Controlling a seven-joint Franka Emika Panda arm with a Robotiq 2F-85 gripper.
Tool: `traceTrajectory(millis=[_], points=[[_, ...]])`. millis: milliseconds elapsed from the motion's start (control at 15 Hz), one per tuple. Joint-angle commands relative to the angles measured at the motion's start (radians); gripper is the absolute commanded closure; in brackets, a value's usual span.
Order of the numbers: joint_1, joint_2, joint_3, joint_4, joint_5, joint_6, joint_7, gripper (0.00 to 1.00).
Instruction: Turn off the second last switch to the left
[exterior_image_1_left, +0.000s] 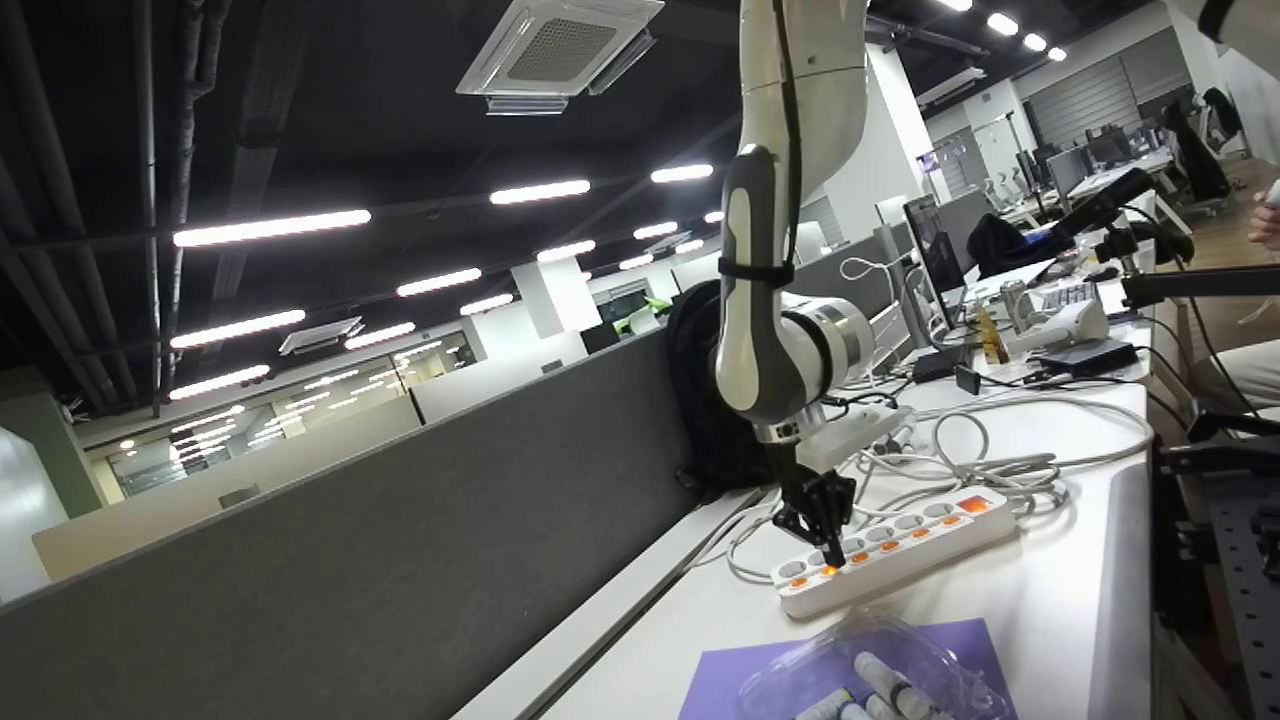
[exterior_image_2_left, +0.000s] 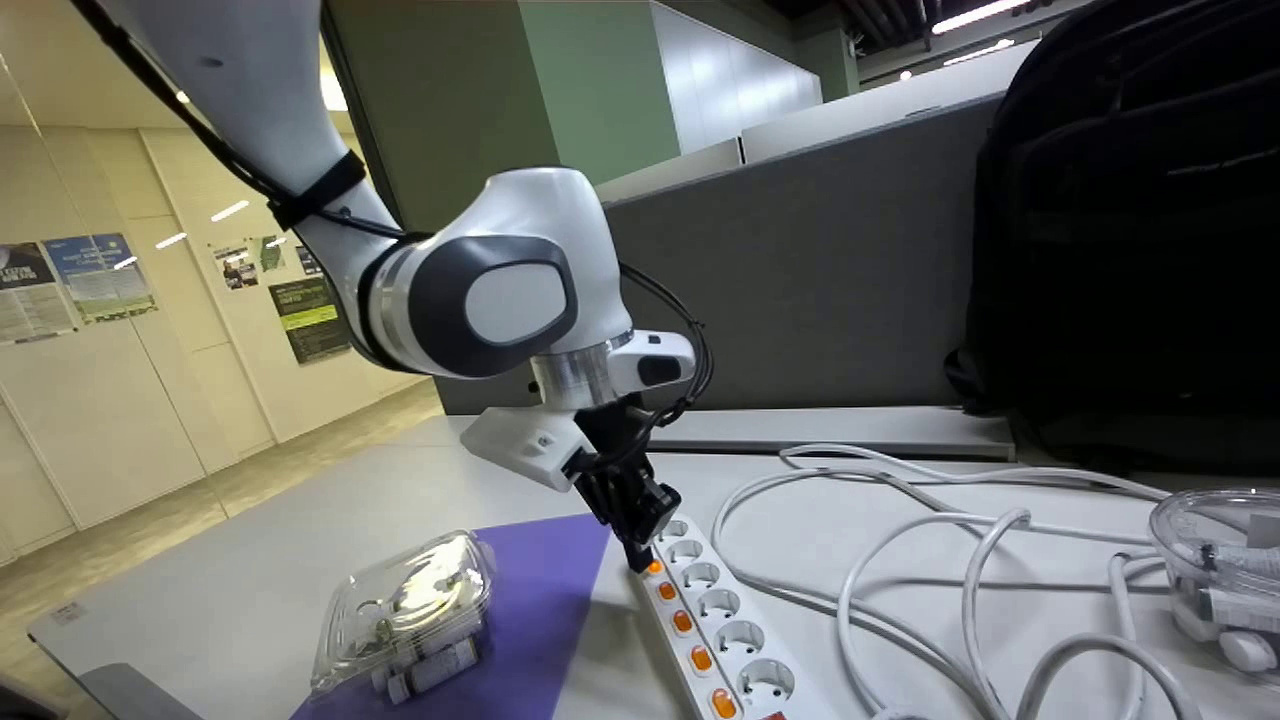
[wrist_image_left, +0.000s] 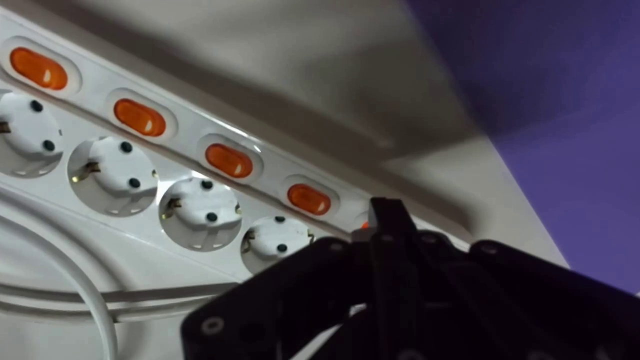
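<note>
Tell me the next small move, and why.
I would probably press the fingers gently down onto the second last switch. They are shut, and their ends sit right at that switch, partly hiding it in the wrist view. In an exterior view it glows brightly, which suggests it is on. Whether they touch it, I cannot tell.

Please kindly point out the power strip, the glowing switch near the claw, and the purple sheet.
Power strip (exterior_image_1_left: 905, 566): in an exterior view, on its side wall.
Glowing switch (exterior_image_1_left: 828, 571): in an exterior view, on its orange face.
Purple sheet (exterior_image_2_left: 542, 602): in an exterior view, on a bare part.
</note>
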Motion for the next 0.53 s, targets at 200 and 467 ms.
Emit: traceTrajectory(millis=[200,467], points=[[-0.045,0.025,0.048,0.029,0.070,0.012,0.001,1.00],[-0.075,0.047,0.068,0.052,0.116,0.001,-0.002,1.00]])
